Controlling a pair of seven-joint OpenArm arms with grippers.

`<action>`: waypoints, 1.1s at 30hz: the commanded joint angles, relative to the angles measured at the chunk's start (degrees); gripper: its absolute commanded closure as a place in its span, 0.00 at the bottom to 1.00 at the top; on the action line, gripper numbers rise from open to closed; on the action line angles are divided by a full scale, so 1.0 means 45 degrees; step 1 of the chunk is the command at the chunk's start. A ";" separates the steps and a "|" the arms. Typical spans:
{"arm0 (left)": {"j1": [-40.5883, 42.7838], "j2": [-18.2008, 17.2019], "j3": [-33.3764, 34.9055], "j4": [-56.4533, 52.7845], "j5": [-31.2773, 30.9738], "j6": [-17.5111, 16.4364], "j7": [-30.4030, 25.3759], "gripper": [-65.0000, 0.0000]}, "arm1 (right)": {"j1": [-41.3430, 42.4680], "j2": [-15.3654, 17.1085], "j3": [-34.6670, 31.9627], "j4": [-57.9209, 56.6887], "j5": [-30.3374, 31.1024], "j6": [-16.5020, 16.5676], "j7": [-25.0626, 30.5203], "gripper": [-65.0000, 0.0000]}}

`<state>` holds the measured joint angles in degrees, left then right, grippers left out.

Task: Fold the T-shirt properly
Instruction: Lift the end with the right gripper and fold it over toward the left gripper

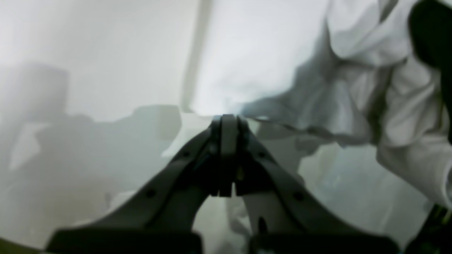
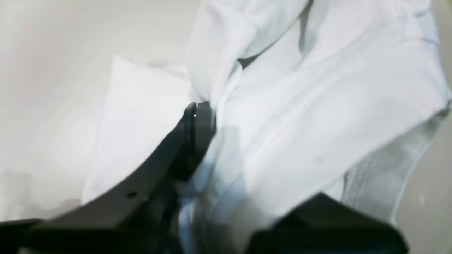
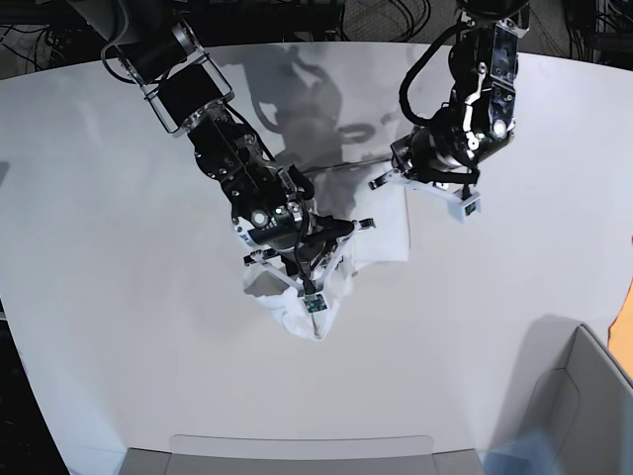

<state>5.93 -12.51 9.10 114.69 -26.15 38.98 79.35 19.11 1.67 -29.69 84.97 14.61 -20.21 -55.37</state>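
Observation:
The white T-shirt (image 3: 381, 236) lies bunched on the white table (image 3: 119, 247) between the two arms. My right gripper (image 3: 302, 259) sits over the crumpled lower-left part of the shirt. In the right wrist view my right gripper (image 2: 203, 113) is shut on the T-shirt (image 2: 317, 106), with fabric draped over one finger. My left gripper (image 3: 388, 184) is at the shirt's upper right corner. In the left wrist view my left gripper (image 1: 227, 121) has its fingers pressed together on nothing, above an edge of the T-shirt (image 1: 388, 106), which stretches away to the right.
A grey bin (image 3: 584, 396) stands at the front right corner. A shallow grey tray (image 3: 297, 450) lies along the front edge. An orange thing (image 3: 627, 327) shows at the far right edge. Cables hang behind the table.

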 commanded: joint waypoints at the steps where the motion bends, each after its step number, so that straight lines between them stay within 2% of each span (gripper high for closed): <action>1: 0.0020 -0.0101 -0.0489 0.0153 -0.0079 0.0226 0.0144 1.00 | 0.0392 -0.0166 -0.0093 0.0156 -0.0014 0.0065 0.0574 1.00; 3: 0.0273 -0.0120 -0.1271 0.0153 -0.0079 0.0226 0.0144 1.00 | 0.0392 -0.0186 -0.0249 0.0156 0.0006 0.0593 0.0906 1.00; 7: 0.0625 -0.0140 -0.2834 0.0153 -0.0079 0.0226 0.0144 1.00 | 0.0392 -0.0342 -0.0308 0.0117 0.0006 0.2332 0.1082 1.00; 10: 0.0742 -0.0120 -0.3713 0.0153 -0.0079 0.0226 0.0144 1.00 | 0.0392 -0.0557 -0.0327 -0.0039 -0.0092 0.3191 0.1023 1.00; 14: 0.0918 -0.0140 -0.4182 0.0153 -0.0098 0.0226 0.0144 1.00 | 0.0549 -0.0928 -0.0405 -0.0840 -0.0092 0.3348 0.1004 0.99; 16: 0.0938 -0.0120 -0.4182 0.0153 -0.0098 0.0226 0.0144 1.00 | 0.0607 -0.0967 -0.0894 -0.1036 -0.0092 0.3367 0.1004 0.89; 20: 0.1231 -0.0120 -0.4182 0.0153 -0.0098 0.0226 0.0144 1.00 | 0.0627 -0.0889 -0.2105 -0.0684 -0.0014 0.3660 0.1004 0.61; 23: 0.1270 -0.0140 -0.4201 0.0134 -0.0079 0.0226 0.0144 1.00 | 0.0588 -0.0948 -0.2398 -0.0059 0.0006 0.4578 0.1023 0.49; 25: 0.1289 -0.0140 -0.4221 0.0134 -0.0079 0.0226 0.0144 1.00 | 0.0568 -0.1006 -0.2398 0.0156 0.0025 0.5516 0.1023 0.48; 29: 0.1543 -0.0081 -0.5100 0.0114 -0.0079 0.0226 0.0144 1.00 | 0.0568 -0.1300 -0.2418 0.0214 0.0611 0.6786 0.1023 0.49; 33: 0.1543 -0.0140 -0.5862 -0.0218 -0.0079 0.0226 0.0144 1.00 | 0.0627 -0.1300 -0.2339 0.0390 0.1627 0.7020 0.1121 0.49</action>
<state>13.30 -12.58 -17.12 112.95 -25.71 39.00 79.24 20.27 -3.46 -40.77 85.36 21.65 11.16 -52.05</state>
